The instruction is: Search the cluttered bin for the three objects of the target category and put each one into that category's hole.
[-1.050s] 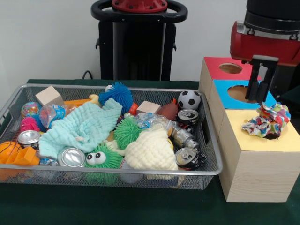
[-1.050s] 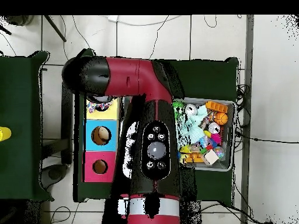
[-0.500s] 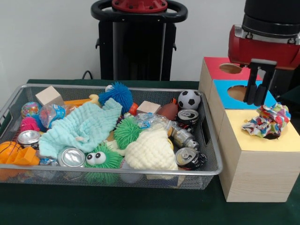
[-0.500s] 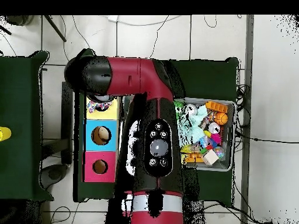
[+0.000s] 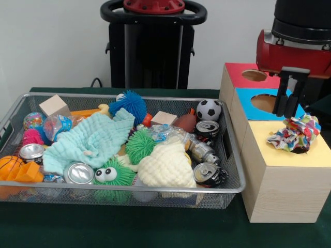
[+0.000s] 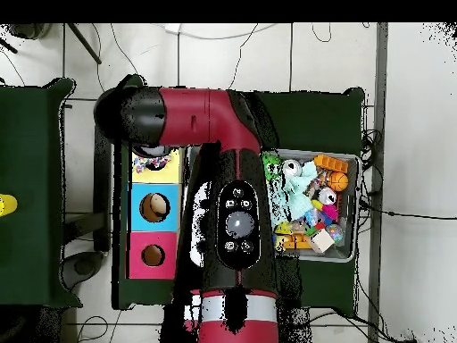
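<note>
A crumpled multicoloured cloth (image 5: 295, 133) lies over the hole of the yellow-topped box (image 5: 269, 152), partly sunk in; the overhead view shows the cloth (image 6: 153, 163) at the arm's edge. My gripper (image 5: 288, 106) hangs just above and behind it, closed and empty, clear of the cloth. In the wire bin (image 5: 119, 190) a light teal cloth (image 5: 90, 139) is spread at the left middle. A cream knitted cloth (image 5: 165, 165) sits near the front rim. In the overhead view the arm hides the gripper.
A blue box (image 5: 245, 101) and a red box (image 5: 235, 72), each with a round hole, stand behind the yellow one. The bin also holds spiky balls, drink cans, wooden blocks, a small soccer ball (image 5: 209, 109) and an orange basketball (image 5: 9, 165).
The gripper moved slightly down above the boxes. The multicoloured cloth stayed where it lies on the yellow box.
</note>
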Action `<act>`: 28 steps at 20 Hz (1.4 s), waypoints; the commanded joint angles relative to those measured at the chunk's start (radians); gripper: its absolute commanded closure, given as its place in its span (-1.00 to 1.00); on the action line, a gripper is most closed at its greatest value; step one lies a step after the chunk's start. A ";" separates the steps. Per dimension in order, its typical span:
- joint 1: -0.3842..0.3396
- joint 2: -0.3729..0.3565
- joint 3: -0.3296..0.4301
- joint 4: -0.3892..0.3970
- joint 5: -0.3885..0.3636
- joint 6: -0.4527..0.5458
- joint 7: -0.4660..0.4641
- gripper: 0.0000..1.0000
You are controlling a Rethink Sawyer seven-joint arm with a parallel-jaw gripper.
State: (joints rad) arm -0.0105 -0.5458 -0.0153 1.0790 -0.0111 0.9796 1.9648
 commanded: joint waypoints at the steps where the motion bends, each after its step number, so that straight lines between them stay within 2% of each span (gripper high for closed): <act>1: -0.008 0.017 0.076 0.051 -0.048 -0.012 -0.056 1.00; 28: 0.009 0.062 0.074 0.070 -0.062 -0.120 -0.014 1.00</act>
State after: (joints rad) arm -0.0034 -0.5220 -0.0130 1.0790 -0.0234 0.9131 1.9648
